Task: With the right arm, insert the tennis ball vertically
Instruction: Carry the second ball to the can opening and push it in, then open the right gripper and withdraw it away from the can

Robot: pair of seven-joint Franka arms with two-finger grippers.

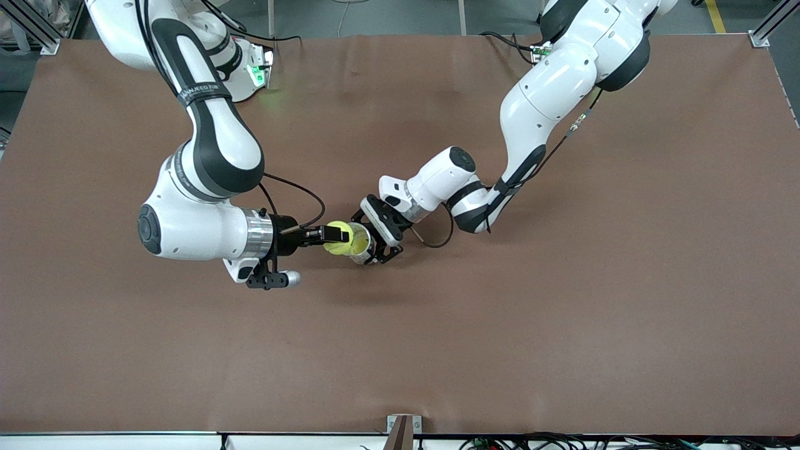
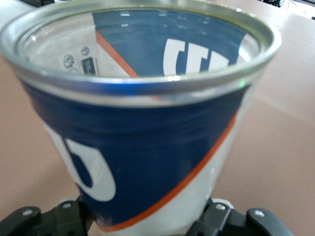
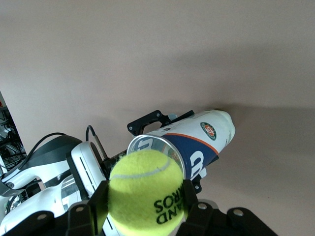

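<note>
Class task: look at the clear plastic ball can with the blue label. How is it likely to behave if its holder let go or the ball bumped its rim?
The clear plastic can with blue label, standing tall and narrow in the left gripper, would probably tip easily. Seemingly empty and thin-walled, it is likely light. Round, it would probably roll once down. The right gripper holds the yellow tennis ball at its mouth.

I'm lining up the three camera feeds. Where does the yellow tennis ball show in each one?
Front view: the fuzzy yellow tennis ball is mid-table, in the right pincer, at the can's mouth.
Left wrist view: not in it; only the clear plastic ball can with the blue label.
Right wrist view: low centre, between the pincer's fingers.
Shared landmark: the can, held by the left pincer.
</note>
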